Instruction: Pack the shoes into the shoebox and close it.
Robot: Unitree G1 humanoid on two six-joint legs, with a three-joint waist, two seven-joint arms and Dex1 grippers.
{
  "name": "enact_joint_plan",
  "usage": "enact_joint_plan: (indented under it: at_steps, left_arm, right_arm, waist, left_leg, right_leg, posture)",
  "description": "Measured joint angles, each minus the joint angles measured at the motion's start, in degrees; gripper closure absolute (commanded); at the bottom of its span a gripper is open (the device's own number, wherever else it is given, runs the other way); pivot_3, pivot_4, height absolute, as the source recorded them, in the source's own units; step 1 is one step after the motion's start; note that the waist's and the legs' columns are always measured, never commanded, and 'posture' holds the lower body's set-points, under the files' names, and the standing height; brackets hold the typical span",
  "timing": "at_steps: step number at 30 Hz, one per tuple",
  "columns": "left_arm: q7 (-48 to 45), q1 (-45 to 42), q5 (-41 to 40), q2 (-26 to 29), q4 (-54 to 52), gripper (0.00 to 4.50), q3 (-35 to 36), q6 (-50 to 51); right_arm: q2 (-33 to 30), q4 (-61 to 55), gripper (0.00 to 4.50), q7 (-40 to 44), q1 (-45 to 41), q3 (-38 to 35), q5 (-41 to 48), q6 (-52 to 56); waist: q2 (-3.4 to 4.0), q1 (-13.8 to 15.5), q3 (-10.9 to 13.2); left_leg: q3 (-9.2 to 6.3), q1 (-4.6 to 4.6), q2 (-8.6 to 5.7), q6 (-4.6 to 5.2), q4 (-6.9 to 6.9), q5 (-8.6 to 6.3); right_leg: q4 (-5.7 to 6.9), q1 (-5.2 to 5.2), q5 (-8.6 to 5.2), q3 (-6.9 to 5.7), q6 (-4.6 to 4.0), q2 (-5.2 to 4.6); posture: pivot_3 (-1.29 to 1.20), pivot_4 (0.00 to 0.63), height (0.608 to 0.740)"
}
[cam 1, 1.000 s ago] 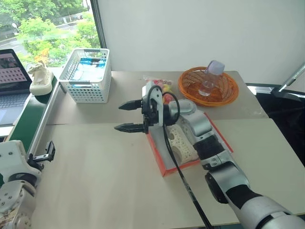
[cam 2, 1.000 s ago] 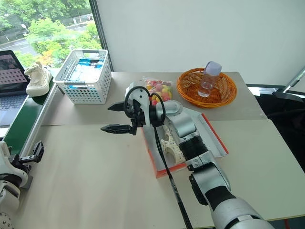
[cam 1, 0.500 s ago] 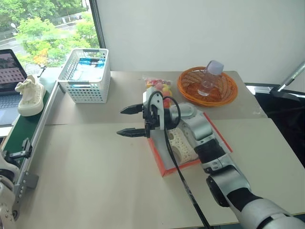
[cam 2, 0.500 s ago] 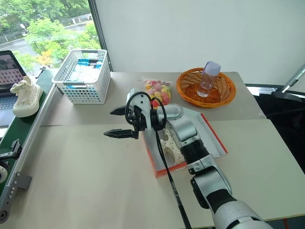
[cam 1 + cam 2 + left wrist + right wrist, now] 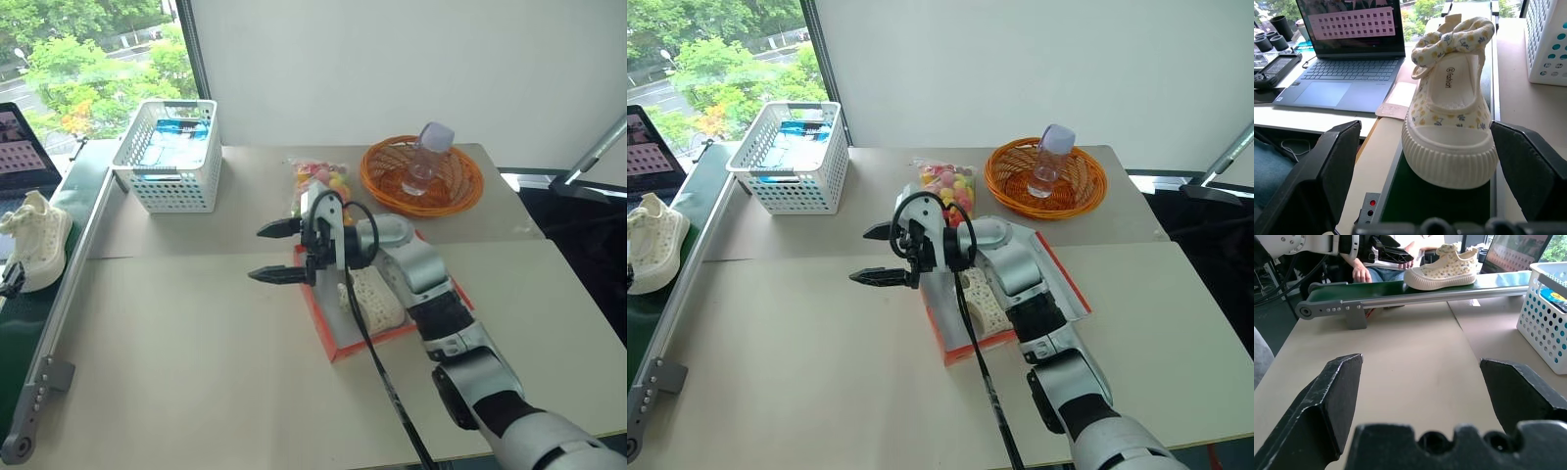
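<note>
One cream shoe (image 5: 376, 299) lies in the open red-orange shoebox (image 5: 320, 318), whose lid lies back behind my right arm. The other shoe (image 5: 35, 245), cream with a bow, stands on the green belt (image 5: 29, 323) at the far left. In the left wrist view this shoe (image 5: 1449, 122) points its toe at my left gripper (image 5: 1425, 128). That gripper is open, its fingers (image 5: 1337, 156) wide on either side of the toe and apart from it. My right gripper (image 5: 257, 255) hangs open and empty over the table, just left of the shoebox.
At the back stand a white lattice basket (image 5: 171, 157), a bag of coloured sweets (image 5: 319, 177) and an orange woven basket (image 5: 421, 178) holding a plastic bottle. A laptop (image 5: 1347, 58) lies beyond the belt. A person's hand (image 5: 1359, 270) shows behind the belt.
The shoe on the belt has travelled along it toward the near end. My left arm has swung out to the left toward it. The right gripper has stayed put.
</note>
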Motion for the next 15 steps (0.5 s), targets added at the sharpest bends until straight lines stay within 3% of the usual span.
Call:
enact_joint_plan:
  at_steps: [13,15]
  left_arm:
    - [-2.87,-0.63,0.49,-0.03,4.95,0.0,-2.19,-3.35]
    - [-2.53,-0.61,0.49,-0.02,5.97,0.53,-2.28,-2.37]
  right_arm:
    - [-1.94,-2.33,0.03,0.35,0.34,0.06,0.14,1.77]
    - [-1.98,-2.33,0.0,0.34,0.33,0.07,0.14,1.76]
  waist:
    - [-0.02,0.07,-0.01]
    - [-0.02,0.1,-0.01]
  left_leg:
    - [0.01,-0.01,0.01,-0.01,-0.01,-0.01]
    - [0.01,0.0,0.0,-0.01,-0.01,-0.01]
  right_leg:
    - [0.0,-0.01,0.0,-0.01,-0.01,0.0]
    - [0.01,-0.01,0.0,-0.01,-0.01,0.0]
  posture:
    - [0.0,0.15,0.74]
    - [0.0,0.15,0.74]
